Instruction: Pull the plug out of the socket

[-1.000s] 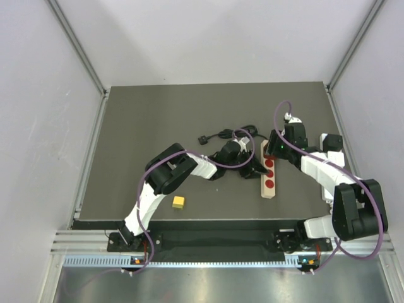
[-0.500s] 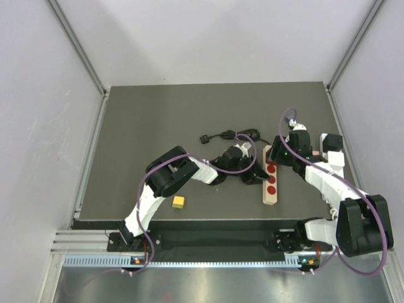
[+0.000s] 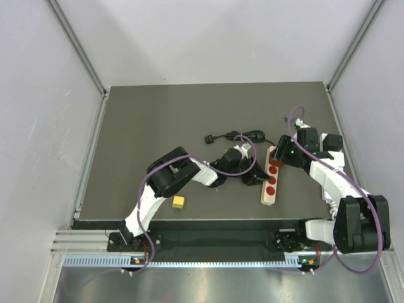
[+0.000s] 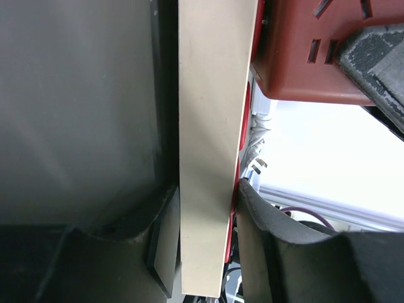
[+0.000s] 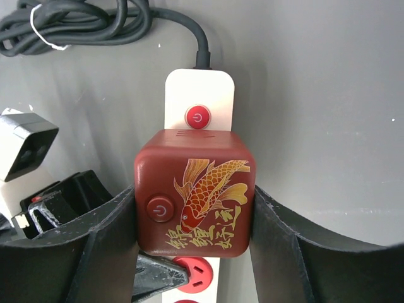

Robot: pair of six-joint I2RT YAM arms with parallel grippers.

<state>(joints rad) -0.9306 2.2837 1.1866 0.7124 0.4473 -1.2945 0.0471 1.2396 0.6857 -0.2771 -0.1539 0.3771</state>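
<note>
From above, we see the power strip (image 3: 269, 189) lying near-vertical right of centre, its top swung further right than before. Left wrist: the left gripper (image 4: 205, 221) pinches the strip's edge. Right wrist: the right gripper (image 5: 193, 214) pinches the red plug (image 5: 208, 183), apparently still seated mid-frame, between its fingers.

Smooth plastic plug (image 5: 194, 192), matt cream socket (image 5: 199, 95)

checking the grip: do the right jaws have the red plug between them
Yes, the plug sits between the right jaws, touched on both sides.
</note>
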